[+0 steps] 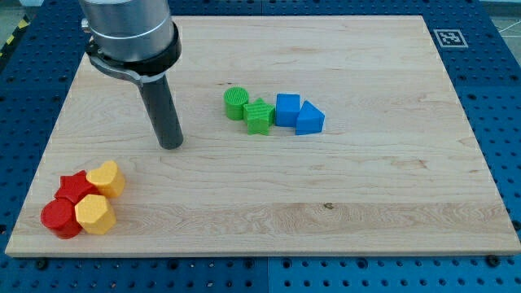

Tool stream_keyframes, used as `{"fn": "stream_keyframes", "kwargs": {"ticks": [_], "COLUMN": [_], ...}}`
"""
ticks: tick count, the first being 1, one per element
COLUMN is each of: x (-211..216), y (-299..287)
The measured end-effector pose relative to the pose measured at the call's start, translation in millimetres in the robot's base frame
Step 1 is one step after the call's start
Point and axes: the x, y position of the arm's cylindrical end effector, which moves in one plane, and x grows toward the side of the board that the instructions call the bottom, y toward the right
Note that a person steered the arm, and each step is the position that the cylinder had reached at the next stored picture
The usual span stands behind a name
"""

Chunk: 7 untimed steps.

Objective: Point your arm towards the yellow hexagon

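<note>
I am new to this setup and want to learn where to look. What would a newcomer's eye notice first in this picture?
First, the dark rod coming down from the view's top left, with my tip on the wooden board, apart from every block. Next, a tight cluster at the bottom left: the yellow hexagon, a yellow heart-like block and two red blocks. Near the centre lies a row: green cylinder, green block, blue cube, blue wedge.

No readable words, brands or numbers show anywhere. The only sign is a black-and-white square fiducial marker [448,37], printed with a blocky pattern, stuck on the blue surface just outside the wooden board's corner toward the view's top right. Its pattern is too small to decode.
</note>
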Motion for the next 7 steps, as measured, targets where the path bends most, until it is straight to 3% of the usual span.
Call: {"fn": "stream_keyframes", "kwargs": {"ticks": [1,2,4,5,7], "x": [16.0,69.8,77.8,143.7,143.7], "y": [4.1,8.4,8.4,9.0,-7.3]}}
